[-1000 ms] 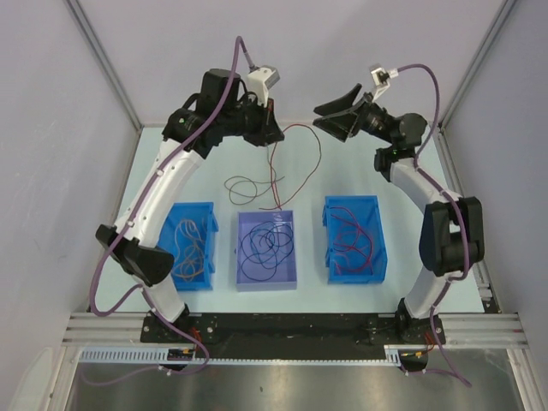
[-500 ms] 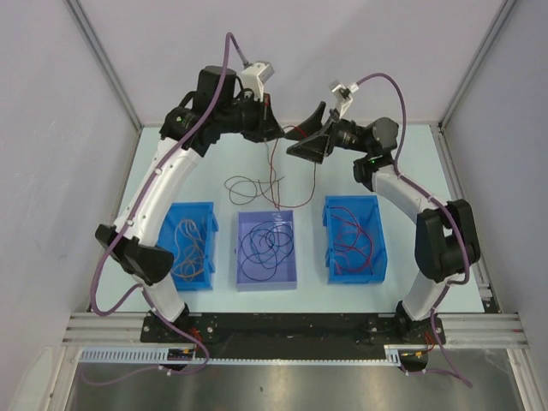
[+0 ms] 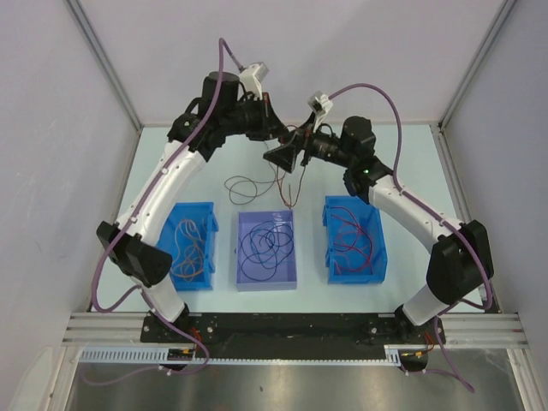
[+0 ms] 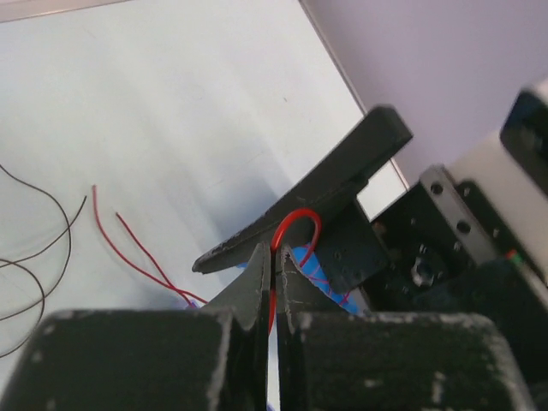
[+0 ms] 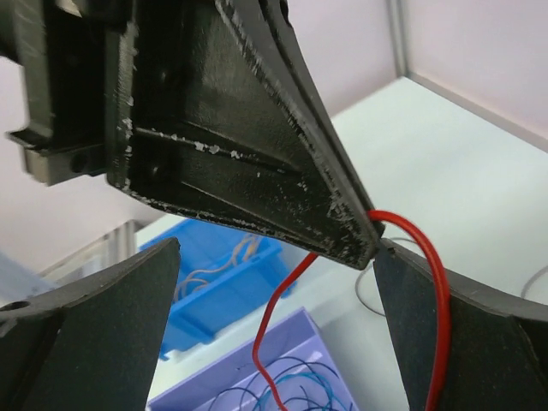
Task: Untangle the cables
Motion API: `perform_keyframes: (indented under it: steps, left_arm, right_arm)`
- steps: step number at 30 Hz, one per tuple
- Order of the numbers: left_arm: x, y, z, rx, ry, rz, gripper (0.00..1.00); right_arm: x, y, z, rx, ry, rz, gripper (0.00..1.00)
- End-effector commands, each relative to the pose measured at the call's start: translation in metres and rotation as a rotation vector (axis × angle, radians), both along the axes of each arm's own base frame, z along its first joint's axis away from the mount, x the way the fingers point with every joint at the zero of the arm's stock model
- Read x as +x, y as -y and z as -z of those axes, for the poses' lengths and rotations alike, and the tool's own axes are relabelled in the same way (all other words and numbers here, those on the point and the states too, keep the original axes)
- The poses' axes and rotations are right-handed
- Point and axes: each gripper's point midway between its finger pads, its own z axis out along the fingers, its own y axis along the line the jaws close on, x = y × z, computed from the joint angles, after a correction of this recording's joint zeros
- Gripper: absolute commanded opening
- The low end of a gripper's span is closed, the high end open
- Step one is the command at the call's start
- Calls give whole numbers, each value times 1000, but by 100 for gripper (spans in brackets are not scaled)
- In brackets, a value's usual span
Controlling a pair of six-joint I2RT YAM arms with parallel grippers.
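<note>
My left gripper (image 3: 276,131) hangs over the back of the table, shut on a red cable (image 3: 289,190) that dangles down to the table. In the left wrist view the gripper (image 4: 276,257) pinches the cable, and a small red loop (image 4: 296,224) sticks out past its tips. My right gripper (image 3: 285,157) is open right beside it. In the right wrist view the right gripper (image 5: 278,248) straddles the left gripper's fingertips (image 5: 342,231) and the red cable (image 5: 432,282). A dark cable (image 3: 242,185) lies looped on the table.
Three bins stand in a row in front of the arms. The left blue bin (image 3: 208,224) holds orange-tan cables, the purple bin (image 3: 291,276) dark ones, and the right blue bin (image 3: 329,214) red ones. Walls close in the back and both sides.
The right arm has swung left, bringing its open jaws from apart up to and around the left gripper's tips. The left gripper stays shut on the red cable, almost still.
</note>
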Motion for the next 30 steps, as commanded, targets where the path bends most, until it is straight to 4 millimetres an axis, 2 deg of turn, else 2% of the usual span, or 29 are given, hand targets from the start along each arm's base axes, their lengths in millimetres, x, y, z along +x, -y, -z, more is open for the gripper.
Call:
perform_keyframes:
  steps: [1, 9, 14, 18, 23, 27, 30]
  left_arm:
    - [-2, -7, -46, -117, 80, -91, 0]
    - [1, -13, -51, -92, 116, -200, 0]
    - [1, -13, -49, -43, 139, -235, 0]
    - [4, -17, -47, -16, 145, -272, 0]
    - [3, -20, -51, -9, 162, -290, 0]
    - [4, -24, -54, 7, 181, -336, 0]
    - [4, -28, -56, 14, 195, -359, 0]
  right_arm:
    - [6, -2, -14, -49, 72, 159, 100]
    - [9, -8, -12, -154, 110, 312, 99]
    - [10, -12, -13, -200, 121, 369, 95]
    - [11, -10, -15, -210, 115, 398, 84]
    - [14, -13, -14, -230, 105, 419, 77]
    - [15, -13, -5, -264, 78, 442, 55]
    - [19, -11, -3, -272, 65, 468, 55]
